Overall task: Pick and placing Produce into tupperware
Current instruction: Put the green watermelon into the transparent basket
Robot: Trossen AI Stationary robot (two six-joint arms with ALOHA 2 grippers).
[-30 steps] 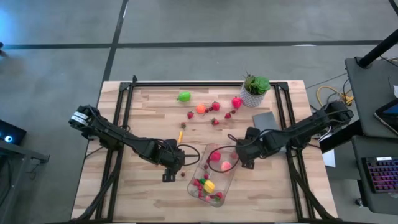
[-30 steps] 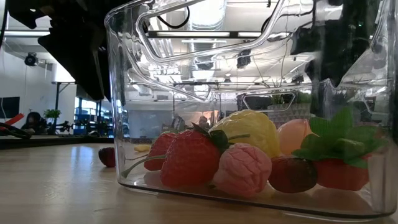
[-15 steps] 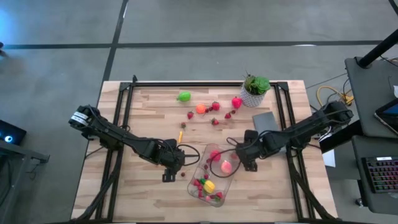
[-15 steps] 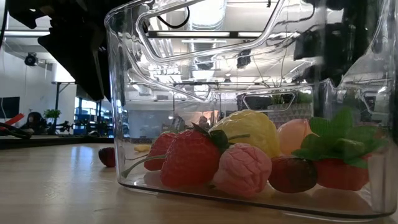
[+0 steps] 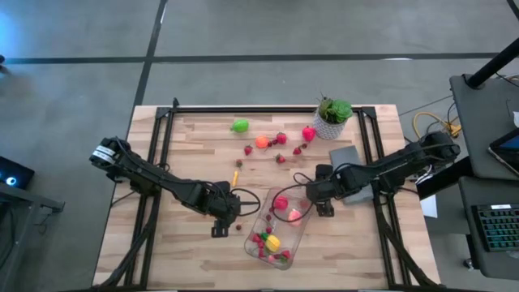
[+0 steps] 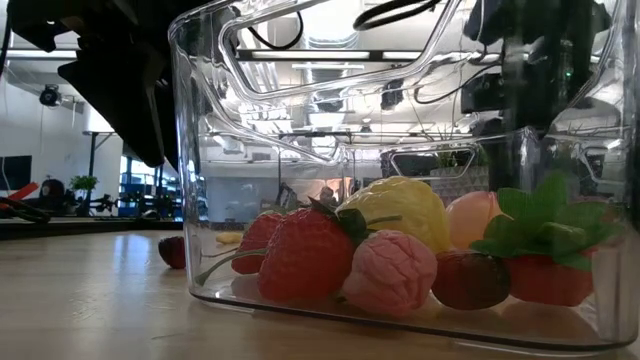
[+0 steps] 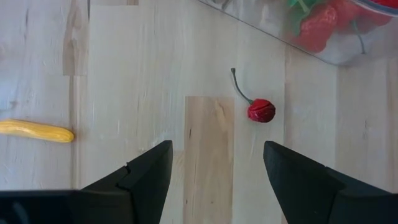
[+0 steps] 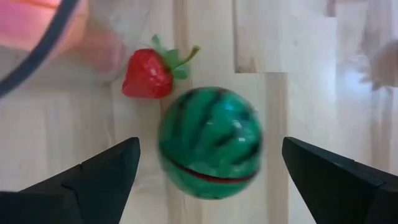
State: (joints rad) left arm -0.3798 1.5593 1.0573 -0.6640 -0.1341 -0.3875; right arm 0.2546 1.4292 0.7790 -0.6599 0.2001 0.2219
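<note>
The clear tupperware (image 5: 303,230) stands near the table's middle and fills the low view (image 6: 200,150). It holds strawberries, a yellow piece (image 6: 395,205), pink pieces and others. My right gripper (image 5: 313,193) is open above the table, just right of its far end. In the right wrist view a blurred dark green watermelon ball (image 8: 208,142) shows between the spread fingers (image 8: 208,193) without touching them, beside a strawberry (image 8: 149,73). My left gripper (image 5: 227,217) is open and empty over the table (image 7: 214,180), left of the tupperware. A red cherry (image 7: 261,111) lies in front of it.
More produce lies at the table's far middle: a light green piece (image 5: 240,126), an orange one (image 5: 261,141), a pink one (image 5: 308,133) and small red ones. A yellow stick (image 7: 37,130) lies near my left gripper. A potted plant (image 5: 333,113) and a grey slab (image 5: 345,154) stand far right.
My right gripper has come down a little just right of the tupperware's far end. My left arm has kept still.
</note>
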